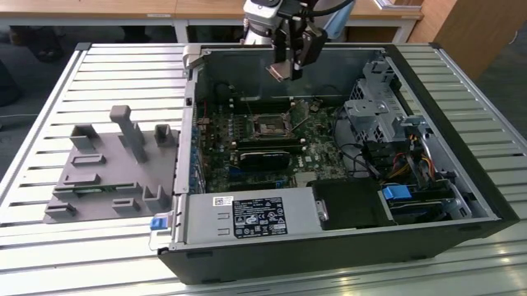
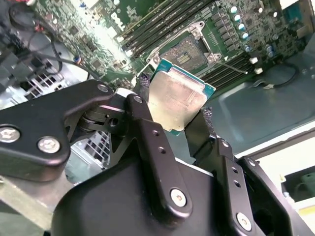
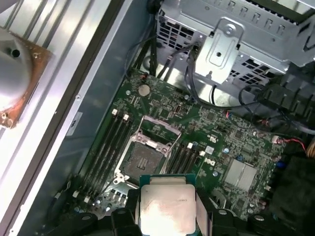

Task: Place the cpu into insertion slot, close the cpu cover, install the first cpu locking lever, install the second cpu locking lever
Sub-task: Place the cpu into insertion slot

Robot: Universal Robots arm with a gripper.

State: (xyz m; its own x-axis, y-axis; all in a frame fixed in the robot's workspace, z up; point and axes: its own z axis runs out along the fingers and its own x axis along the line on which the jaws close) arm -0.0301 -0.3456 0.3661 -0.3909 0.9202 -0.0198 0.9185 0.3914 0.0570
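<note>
Clamping the cpu [image 2: 179, 101] by two opposite edges, the hand [image 2: 173, 98] holds its metal top toward the wrist cameras, probably so the contacts face down. In the exterior view it hangs at upper centre, well above the insertion slot [image 1: 269, 126], which lies bare mid-frame. The cpu cover [image 3: 156, 129] seems swung back, hard to confirm; the cpu's underside is hidden

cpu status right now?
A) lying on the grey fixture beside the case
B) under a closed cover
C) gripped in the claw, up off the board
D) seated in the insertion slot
C: in the second wrist view the cpu is clamped in the claw, and the first wrist view shows the insertion slot open with no chip in it.
</note>
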